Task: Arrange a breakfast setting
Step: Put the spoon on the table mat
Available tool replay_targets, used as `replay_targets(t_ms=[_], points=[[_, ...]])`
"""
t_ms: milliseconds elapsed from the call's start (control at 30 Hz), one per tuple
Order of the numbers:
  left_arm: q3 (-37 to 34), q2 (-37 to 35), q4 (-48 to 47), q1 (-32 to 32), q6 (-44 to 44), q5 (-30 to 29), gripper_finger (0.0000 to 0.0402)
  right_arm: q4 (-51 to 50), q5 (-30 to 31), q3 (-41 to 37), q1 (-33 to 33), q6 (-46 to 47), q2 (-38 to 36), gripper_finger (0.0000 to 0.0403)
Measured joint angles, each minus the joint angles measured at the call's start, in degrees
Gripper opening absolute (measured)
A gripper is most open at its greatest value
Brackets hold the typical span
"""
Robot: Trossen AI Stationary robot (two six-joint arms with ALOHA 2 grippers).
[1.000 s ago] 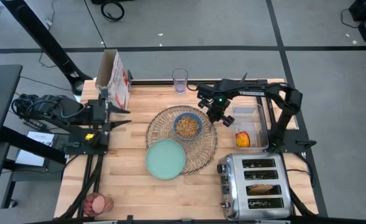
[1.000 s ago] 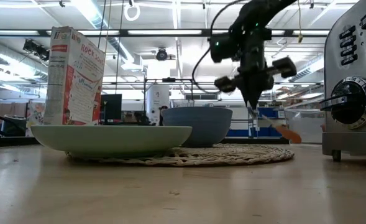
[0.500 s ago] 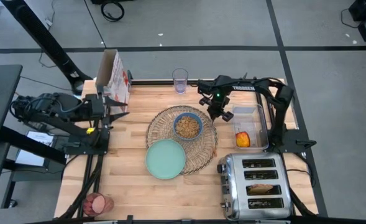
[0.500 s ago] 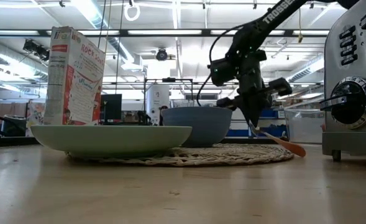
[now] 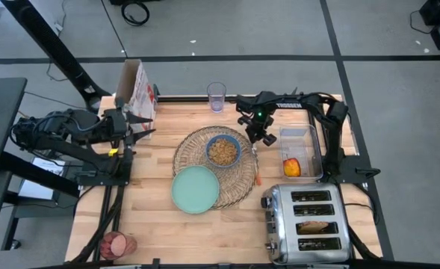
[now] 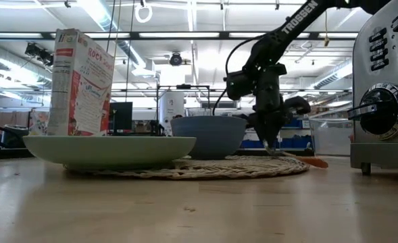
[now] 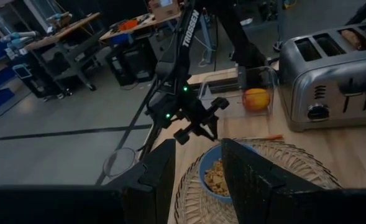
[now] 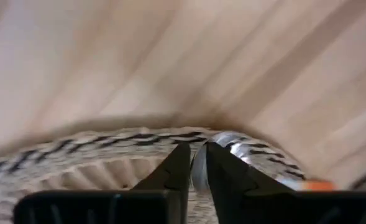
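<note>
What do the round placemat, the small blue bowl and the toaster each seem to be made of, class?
Round tan placemat: woven wicker or straw, matte; the braided rings show. Small blue bowl: smooth and faintly glossy, perhaps glazed ceramic or plastic. Silver four-slot toaster: polished metal; it reflects the room.

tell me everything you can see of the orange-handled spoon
The orange-handled spoon has a silvery metal bowl end and a thin orange handle, plastic by its look. It lies flat by the right edge of the round woven placemat, beside the blue bowl. The metal end rests on the placemat's rim, seen in the right wrist view; the handle runs off onto the wooden table toward the toaster. The right gripper is low over the metal end, jaws a narrow gap astride it.
</note>
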Motion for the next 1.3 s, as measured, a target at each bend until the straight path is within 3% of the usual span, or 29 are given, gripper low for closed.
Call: replay_targets(t_ms=[267,533,733,833,1067,1300], points=[[0.00,0.04,0.00,-0.07,0.00,0.89,0.0137,2.74,0.22,0.00,0.22,-6.09,-1.03,0.0137],[0.00,0.07,1.19,-0.07,-0.17,3.82,0.0137,-7.98,4.46,0.02,3.15,-39.66,-8.85,0.0168],[0.00,0.20,3.65,-0.09,1.14,3.84,0.0137,-10.90,13.20,0.02,11.75,-54.16,-8.42,0.0167],[0.00,0.19,5.18,-0.09,1.12,3.84,0.0137,-8.36,17.67,-1.24,14.36,-56.67,-6.84,0.0167],[0.00,0.20,7.28,-0.09,-0.29,3.81,0.0137,3.19,18.48,-10.86,17.69,-56.81,-7.73,0.0166],[0.00,1.07,10.77,-0.07,-0.68,3.79,0.0137,8.64,17.50,-12.50,18.49,-60.81,-6.96,0.0156]])
